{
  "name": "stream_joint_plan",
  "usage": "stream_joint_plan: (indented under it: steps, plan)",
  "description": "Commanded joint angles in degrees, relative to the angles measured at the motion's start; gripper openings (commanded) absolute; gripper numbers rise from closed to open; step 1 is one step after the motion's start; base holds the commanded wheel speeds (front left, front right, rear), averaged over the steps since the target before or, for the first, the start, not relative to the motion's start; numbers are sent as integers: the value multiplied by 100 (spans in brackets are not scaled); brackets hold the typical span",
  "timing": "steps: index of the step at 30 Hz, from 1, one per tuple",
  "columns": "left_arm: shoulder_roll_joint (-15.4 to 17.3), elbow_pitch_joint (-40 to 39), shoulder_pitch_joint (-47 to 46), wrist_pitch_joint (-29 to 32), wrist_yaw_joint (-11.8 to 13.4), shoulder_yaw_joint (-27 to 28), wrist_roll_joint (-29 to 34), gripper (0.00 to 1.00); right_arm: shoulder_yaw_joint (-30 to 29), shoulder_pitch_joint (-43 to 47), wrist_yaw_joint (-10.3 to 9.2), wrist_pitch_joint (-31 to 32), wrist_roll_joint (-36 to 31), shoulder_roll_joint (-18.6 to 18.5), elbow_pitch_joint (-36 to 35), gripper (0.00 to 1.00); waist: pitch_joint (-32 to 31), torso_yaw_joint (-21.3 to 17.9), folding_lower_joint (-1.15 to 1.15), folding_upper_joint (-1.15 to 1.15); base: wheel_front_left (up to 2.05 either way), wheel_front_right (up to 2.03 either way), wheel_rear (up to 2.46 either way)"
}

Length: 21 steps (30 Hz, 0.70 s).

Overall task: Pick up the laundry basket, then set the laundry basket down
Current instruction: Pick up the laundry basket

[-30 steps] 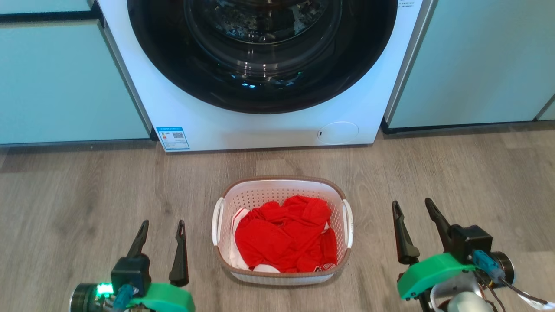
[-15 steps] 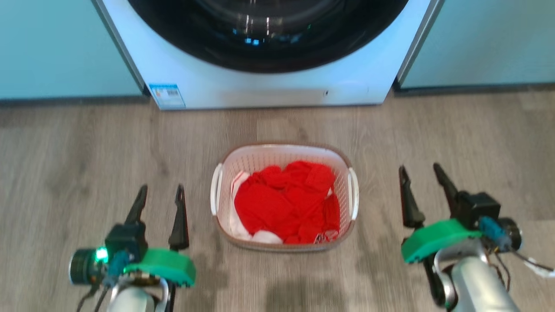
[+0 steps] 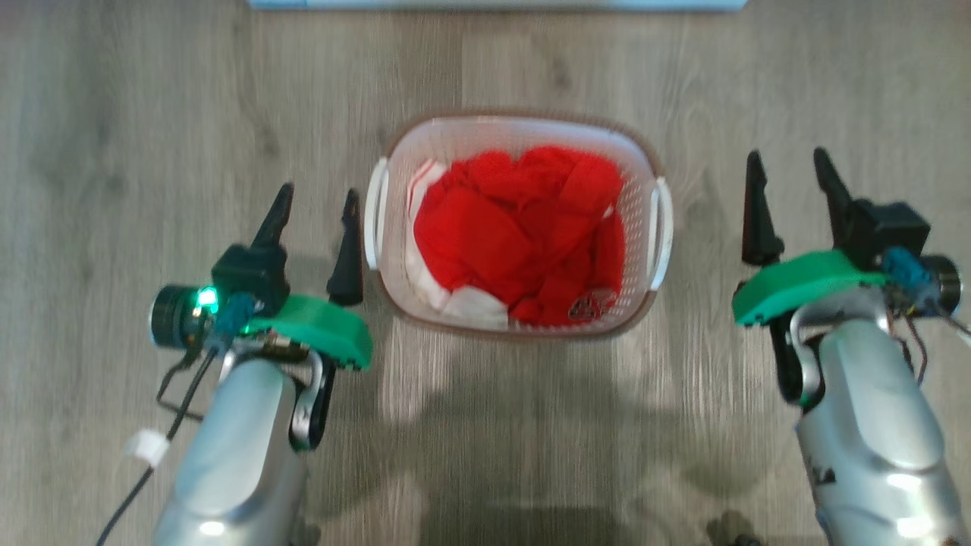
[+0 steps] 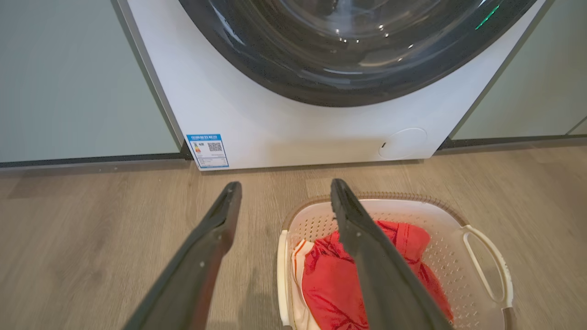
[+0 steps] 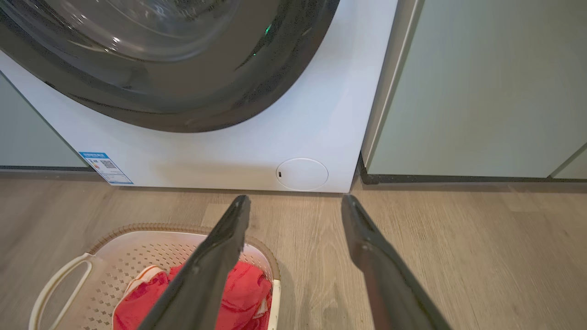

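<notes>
Only real label in sight is the blue-bordered sticker (image 4: 207,150) on the lower left corner of the white front-loading washing machine (image 4: 293,133). It has a QR code on it, but the print is way too small to read. There's also a small dark print on the red garment (image 3: 523,227) near the basket's near edge, and that's unreadable too. No brand name I can make out anywhere.

Both grippers are empty with their fingers spread apart, gripping nothing. The left gripper (image 3: 318,196) sits just beside the basket's left handle (image 3: 373,212). Its inner finger (image 3: 349,243) is right up next to the handle, and there looks to be a sliver of gap, though the head view is blurry so I can't swear it isn't touching. The right gripper (image 3: 787,155) is further out from the right handle (image 3: 662,235), with bare floor between them. A green light (image 3: 203,297) glows on the left wrist.

The laundry basket (image 3: 523,121) sits on the grey wood-look floor (image 3: 114,114) between the two grippers, in front of the washer. It's white perforated plastic with a brown woven-look rim.

Count: one basket with two white handles, one red garment with a bit of white cloth (image 3: 470,307) under it, one washer with one round hatch (image 5: 301,174) low on its front, and a pale green cabinet front (image 4: 69,82) on either side.
</notes>
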Motion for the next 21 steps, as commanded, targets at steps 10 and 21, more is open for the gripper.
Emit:
stream_joint_plan:
  steps: [10,21]
  plan:
    - [49,744,-1074,-54,-40,-159,-238,100,-11,-741,41,-77,-79,-72,547,100,1429,150,-2,0,0,0,0]
    - [49,1628,-1973,-54,-36,-528,-467,100,21,-1157,41,-77,-130,-70,859,100,2249,248,-2,0,0,0,0]
